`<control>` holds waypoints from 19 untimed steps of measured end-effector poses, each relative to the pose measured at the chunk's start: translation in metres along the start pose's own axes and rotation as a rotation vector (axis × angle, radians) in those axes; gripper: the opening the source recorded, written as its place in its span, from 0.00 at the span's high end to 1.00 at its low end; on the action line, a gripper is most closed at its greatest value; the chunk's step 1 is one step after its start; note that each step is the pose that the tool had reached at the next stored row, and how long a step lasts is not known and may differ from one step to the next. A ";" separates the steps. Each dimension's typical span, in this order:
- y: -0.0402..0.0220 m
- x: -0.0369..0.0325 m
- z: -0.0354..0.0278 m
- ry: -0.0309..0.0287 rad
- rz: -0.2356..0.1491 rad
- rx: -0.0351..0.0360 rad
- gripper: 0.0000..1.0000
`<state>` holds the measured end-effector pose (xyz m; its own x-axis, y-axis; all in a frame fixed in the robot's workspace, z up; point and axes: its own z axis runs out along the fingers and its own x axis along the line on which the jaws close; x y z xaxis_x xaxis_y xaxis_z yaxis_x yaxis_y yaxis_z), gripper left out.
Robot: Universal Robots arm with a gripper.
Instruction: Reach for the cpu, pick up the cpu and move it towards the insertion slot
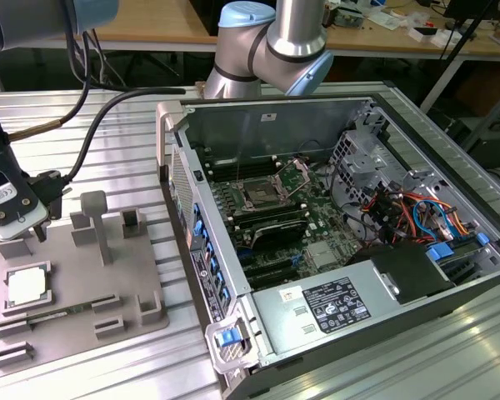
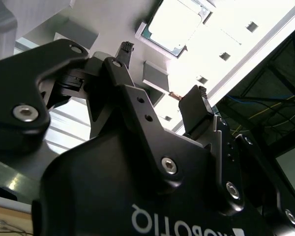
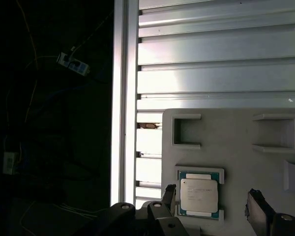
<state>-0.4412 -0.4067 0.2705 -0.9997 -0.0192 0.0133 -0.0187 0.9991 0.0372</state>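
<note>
Your gripper [image 2: 161,73] has its two black fingers spread wide with nothing between them. It hangs over the grey tray [image 1: 75,267] and does not touch the cpu [image 3: 199,194]. The cpu lies flat in a square recess of that tray, at the exterior view's left. In the first wrist view a fingertip stands off to either side of it. Expect it to be light, thin, stiff and fragile, with a smooth silvery metal lid that is probably slippery and a green rim. Take it gently by two opposite edges. The tray is matte plastic on a ribbed metal table [image 1: 108,375]. The shiny-framed insertion slot [image 1: 262,193] sits well apart, inside the open computer case [image 1: 267,125].
</note>
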 end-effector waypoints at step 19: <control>-0.0001 0.0000 0.0030 0.0002 0.000 0.0000 0.34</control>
<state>-0.4412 -0.4067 0.2675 -0.9997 -0.0191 0.0135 -0.0186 0.9991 0.0372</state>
